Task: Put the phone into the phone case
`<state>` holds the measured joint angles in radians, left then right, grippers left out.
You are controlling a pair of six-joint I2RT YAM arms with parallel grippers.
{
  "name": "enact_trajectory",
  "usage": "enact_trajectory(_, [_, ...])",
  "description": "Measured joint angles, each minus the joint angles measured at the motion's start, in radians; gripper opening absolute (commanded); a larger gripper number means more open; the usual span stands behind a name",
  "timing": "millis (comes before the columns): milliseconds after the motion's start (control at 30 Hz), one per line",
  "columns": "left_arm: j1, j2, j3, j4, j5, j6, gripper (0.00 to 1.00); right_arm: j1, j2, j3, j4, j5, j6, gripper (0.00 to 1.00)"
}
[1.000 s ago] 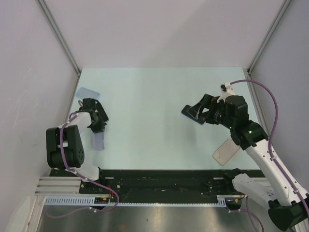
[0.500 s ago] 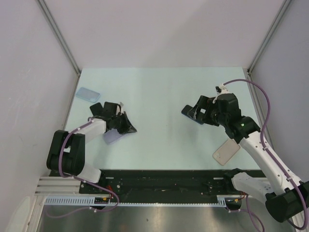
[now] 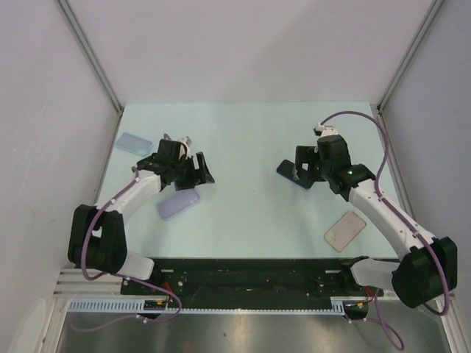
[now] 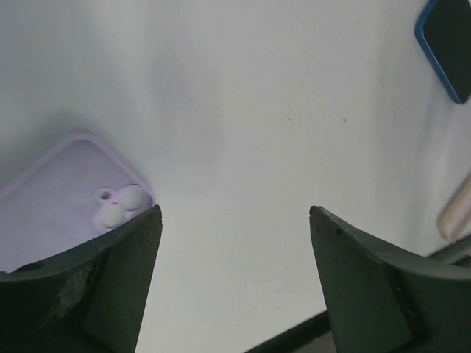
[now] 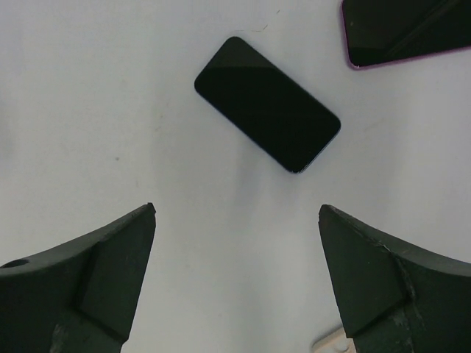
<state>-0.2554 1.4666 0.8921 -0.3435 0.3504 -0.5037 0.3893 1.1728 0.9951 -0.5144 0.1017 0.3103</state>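
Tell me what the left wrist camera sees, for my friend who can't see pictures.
A lilac soft-looking phone case lies flat on the pale table at lower left, partly behind one dark finger of the left tool, which is open and empty. A dark phone with a blue edge peeks in at the top right corner.

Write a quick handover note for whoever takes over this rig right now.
Left gripper: open, empty, beside the lavender phone case, which lies flat on the table.
Right gripper: open, empty, poised by the dark phone, which lies screen up.
Done: nothing fitted; phone and case lie well apart.
Left: grasp the phone, carry it to the case, press it in.
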Motion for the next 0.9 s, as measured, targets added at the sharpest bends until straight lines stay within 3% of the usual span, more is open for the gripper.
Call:
enact_trajectory(67, [0.01,-0.033,0.04,-0.061,-0.092,0.066,0.85,-0.007,0.061,0.0,0.042,0.002,-0.063,0.92])
enact_trajectory(200, [0.029,-0.038,0.108,-0.124,-0.269,0.17,0.82,-0.02,0.163,0.0,0.095,-0.047,-0.245,0.96])
enact_trajectory(433, [0.044,0.154,0.175,-0.168,-0.346,0.245,0.85,-0.041,0.38,0.101,0.1,-0.1,-0.529,0.97])
enact_trajectory(700, [0.074,0.156,0.143,-0.197,-0.403,0.268,0.87,-0.055,0.602,0.176,0.073,-0.11,-0.73,1.0])
enact_trajectory(900, [0.077,0.147,0.132,-0.182,-0.428,0.269,0.88,-0.081,0.657,0.176,0.066,-0.158,-0.794,1.0])
